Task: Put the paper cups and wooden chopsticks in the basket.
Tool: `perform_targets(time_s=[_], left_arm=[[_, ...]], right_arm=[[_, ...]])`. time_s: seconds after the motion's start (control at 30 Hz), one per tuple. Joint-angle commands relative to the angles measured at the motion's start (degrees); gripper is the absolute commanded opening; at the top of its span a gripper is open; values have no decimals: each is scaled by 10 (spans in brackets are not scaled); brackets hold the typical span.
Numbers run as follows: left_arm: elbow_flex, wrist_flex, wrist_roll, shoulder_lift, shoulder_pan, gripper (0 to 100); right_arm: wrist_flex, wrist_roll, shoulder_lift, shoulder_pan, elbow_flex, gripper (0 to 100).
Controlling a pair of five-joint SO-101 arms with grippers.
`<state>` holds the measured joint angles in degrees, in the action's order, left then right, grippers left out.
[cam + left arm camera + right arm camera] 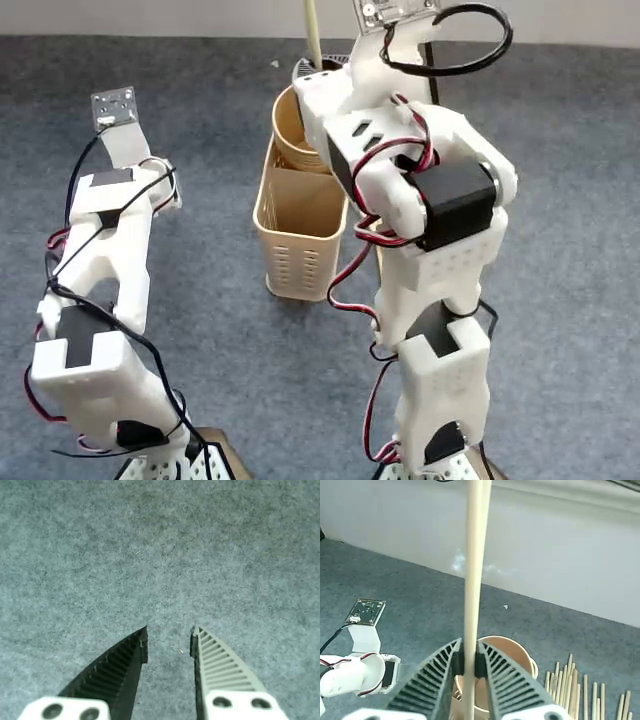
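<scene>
The grey felt counter (560, 150) carries a tall beige slotted basket (300, 265), and a tan paper cup (292, 135) sits at the basket's far end. The right gripper (468, 652) pinches a pale, smooth wooden chopstick (472, 580) upright above that cup, with loose chopsticks (575, 687) lying on the counter nearby. The left gripper (169, 639) hangs spread over the counter.

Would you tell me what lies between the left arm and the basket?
Only bare grey carpet lies between the left arm and the basket, as the high view shows.
</scene>
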<state>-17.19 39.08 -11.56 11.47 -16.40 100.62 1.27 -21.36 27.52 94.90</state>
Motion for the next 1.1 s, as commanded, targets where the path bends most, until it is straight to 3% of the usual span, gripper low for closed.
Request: perform_targets(time_s=[0.0,0.2,0.3,0.37,0.5,0.6,0.73,0.93,1.0,1.07], left_arm=[[23,-10,-2,-3,5,168],[23,-10,-2,-3,5,168],[23,-10,-1,-3,7,168],[23,-10,-1,-3,7,168],[23,-11,-1,-3,8,168],[23,-11,-1,-3,8,168],[23,-11,-1,-3,8,168],[23,-11,-1,-3,7,168],[23,-11,-1,-3,8,168],[23,-11,-1,-3,8,168]], right_arm=[[6,19,-11,6,73,6],[-29,-9,-73,2,74,6],[-37,-68,-15,3,71,5],[9,-79,40,5,36,5],[5,-69,190,-2,-286,5],[-13,-62,308,39,-532,5],[-204,-61,483,44,-761,6],[-631,-65,728,48,-1280,6],[-744,-65,770,39,-1357,5],[-763,-66,758,42,-1358,5]])
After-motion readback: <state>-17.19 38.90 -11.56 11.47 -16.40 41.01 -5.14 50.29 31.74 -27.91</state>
